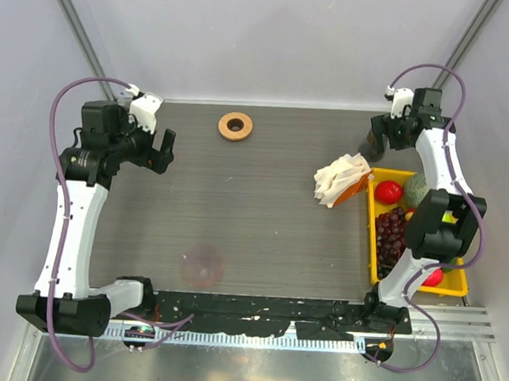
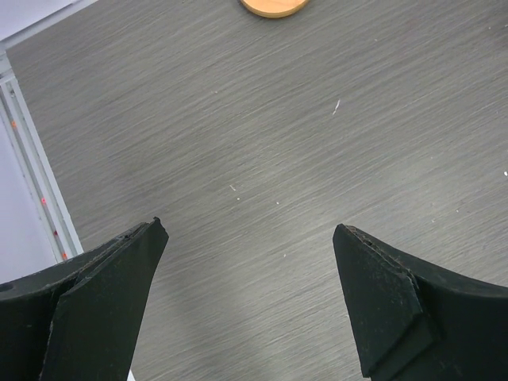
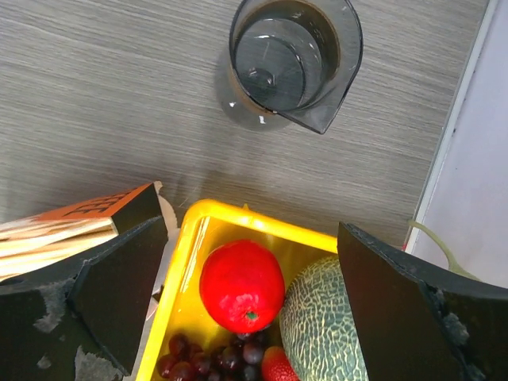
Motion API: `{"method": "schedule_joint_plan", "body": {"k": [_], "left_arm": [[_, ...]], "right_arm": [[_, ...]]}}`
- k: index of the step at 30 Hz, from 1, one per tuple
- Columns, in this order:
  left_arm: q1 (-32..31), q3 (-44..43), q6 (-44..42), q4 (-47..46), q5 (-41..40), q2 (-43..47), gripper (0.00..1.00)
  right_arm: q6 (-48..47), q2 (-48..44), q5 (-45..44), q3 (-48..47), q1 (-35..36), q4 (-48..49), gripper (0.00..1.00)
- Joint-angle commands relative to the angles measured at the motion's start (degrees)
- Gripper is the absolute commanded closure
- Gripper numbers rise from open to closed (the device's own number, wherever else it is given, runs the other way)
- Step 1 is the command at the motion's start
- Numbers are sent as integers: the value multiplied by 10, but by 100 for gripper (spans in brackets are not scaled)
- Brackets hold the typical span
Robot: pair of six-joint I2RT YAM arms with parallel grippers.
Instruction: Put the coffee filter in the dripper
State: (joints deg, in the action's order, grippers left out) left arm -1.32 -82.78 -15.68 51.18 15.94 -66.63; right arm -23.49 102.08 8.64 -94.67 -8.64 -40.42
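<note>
The right gripper (image 3: 252, 230) was spread wide by the filter bunch (image 1: 340, 180) at the table's (image 1: 261, 217) 2 o'clock. The dripper (image 1: 235, 125) sat at 11 o'clock. No single coffee filter showed, maybe inside the bunch. This looked like the reaching step; next, pinch one sheet.

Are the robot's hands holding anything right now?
No. The left gripper and the right gripper are both open, with nothing held between their fingers.

Left gripper (image 2: 250, 238) spread wide, empty; right gripper (image 3: 254, 238) same; both tilted.
</note>
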Motion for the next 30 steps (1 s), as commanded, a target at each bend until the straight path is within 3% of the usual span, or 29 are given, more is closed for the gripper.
{"method": "schedule_joint_plan", "body": {"k": [1,20,30], "left_arm": [[2,-19,-17,-10,14,-4,1],[3,-55,-22,16,37,-29,1],[2,-63,-22,26,35,-47,1]], "right_arm": [[-13,28,-32,-42,-1,24,5],[-38,195,-22,-153,-1,85,5],[-60,240,1,-188,-1,113,5]]}}
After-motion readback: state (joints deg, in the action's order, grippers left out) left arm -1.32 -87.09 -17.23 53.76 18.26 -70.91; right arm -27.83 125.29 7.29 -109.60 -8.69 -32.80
